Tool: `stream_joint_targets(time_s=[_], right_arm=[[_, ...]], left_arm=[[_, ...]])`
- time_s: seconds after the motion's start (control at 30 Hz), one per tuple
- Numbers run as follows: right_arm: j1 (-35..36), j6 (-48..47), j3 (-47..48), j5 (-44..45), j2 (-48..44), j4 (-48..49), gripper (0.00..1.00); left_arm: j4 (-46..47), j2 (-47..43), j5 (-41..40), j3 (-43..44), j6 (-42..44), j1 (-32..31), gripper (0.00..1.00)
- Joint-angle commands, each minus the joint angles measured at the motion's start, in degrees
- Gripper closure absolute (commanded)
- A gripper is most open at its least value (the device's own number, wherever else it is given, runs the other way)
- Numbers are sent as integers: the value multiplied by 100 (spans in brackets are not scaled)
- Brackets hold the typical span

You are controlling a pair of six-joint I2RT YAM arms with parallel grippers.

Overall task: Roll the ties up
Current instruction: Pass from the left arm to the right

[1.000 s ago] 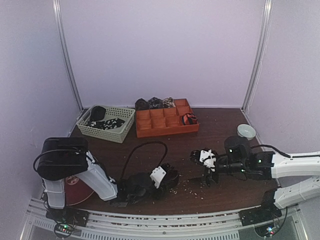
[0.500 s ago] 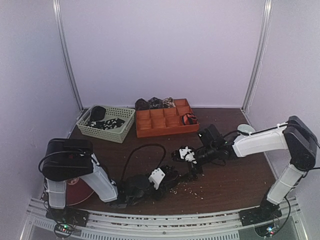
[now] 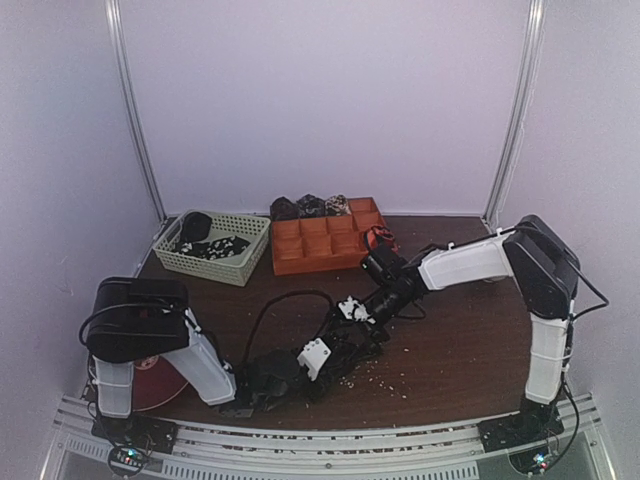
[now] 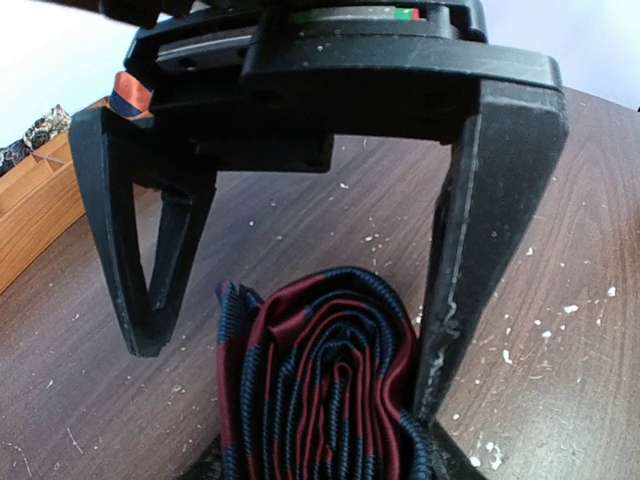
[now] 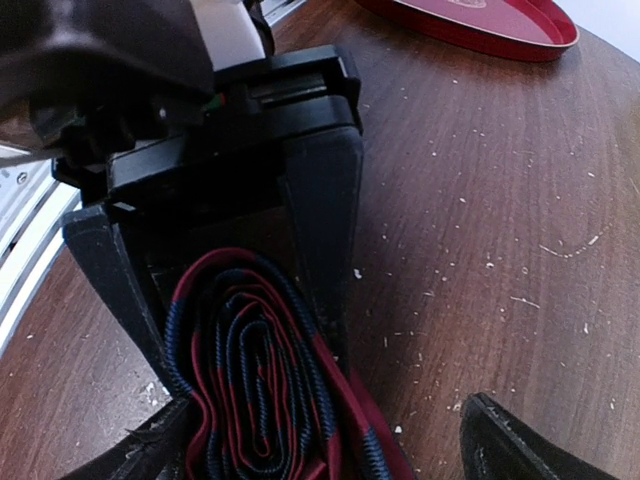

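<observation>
A red-and-navy striped tie (image 4: 320, 390) is wound into a tight coil standing on the brown table (image 4: 560, 330). My left gripper (image 3: 322, 354) is shut on that coil; the right wrist view shows its black fingers (image 5: 325, 220) pressing both sides of the tie (image 5: 250, 370). My right gripper (image 5: 320, 445) faces it from the far side, open wide. Its fingers (image 4: 470, 250) straddle the coil, one of them touching the coil's edge. From above, the right gripper (image 3: 354, 312) sits just beyond the left one.
An orange compartmented tray (image 3: 335, 265) stands at the back, with rolled ties (image 3: 310, 206) along its far row. A pale green basket (image 3: 210, 266) of dark ties is at the back left. A red dish (image 5: 470, 20) lies by the left arm's base. A black cable (image 3: 290, 294) loops nearby.
My right arm has swung left and forward across the table, bringing its open gripper up to the coil. The left gripper has stayed put, holding the tie.
</observation>
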Motion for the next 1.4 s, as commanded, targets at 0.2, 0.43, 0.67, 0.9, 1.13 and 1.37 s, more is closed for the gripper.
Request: stream_joint_targets(time_s=[0.2, 0.43, 0.67, 0.9, 1.13, 1.37], right_arm=[[-103, -845, 33, 89, -134, -1226, 4], [5, -419, -131, 308, -36, -559, 6], [54, -233, 26, 222, 122, -329, 24], [58, -273, 238, 199, 230, -539, 42], [57, -105, 239, 195, 238, -453, 50], [57, 305, 41, 400, 126, -70, 51]], left_arm=[[70, 170, -221, -70, 27, -14, 54], [117, 216, -247, -65, 35, -14, 54], [123, 228, -258, -61, 46, -12, 54], [153, 202, -290, -100, 49, -14, 54], [90, 113, -537, -166, 25, -14, 41], [53, -273, -867, -564, -265, -14, 30]])
